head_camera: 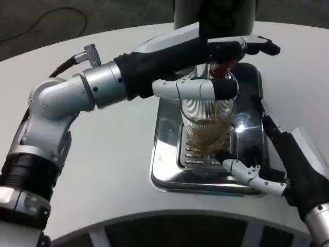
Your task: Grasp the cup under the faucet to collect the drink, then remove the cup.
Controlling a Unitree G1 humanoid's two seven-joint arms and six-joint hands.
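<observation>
Head view, left to right. Left silver forearm point(97, 85) comes in from the left edge and reaches across the white worktop point(113, 154) toward the dispenser. The left robot hand point(205, 69) sits at the top centre, its black-and-white fingers point(195, 88) lying across the upper rim of the cup and its upper part up against the faucet point(222, 69); whether it is pressing the tap or gripping the cup rim cannot be told, since the fingers overlap both. The cup point(205, 123) is a clear ribbed glass standing upright on the slotted grate of the chrome drip tray point(164, 164), directly under the faucet, with amber liquid in its lower part. The dark dispenser body point(216, 15) rises behind it. The right robot hand point(267, 154) comes in from the lower right, its black back alongside the right of the cup and a white finger point(247, 172) reaching along the tray in front of the cup's base; it is open beside the cup, not yet wrapped around it. The right forearm point(318, 221) shows at the bottom right corner.
</observation>
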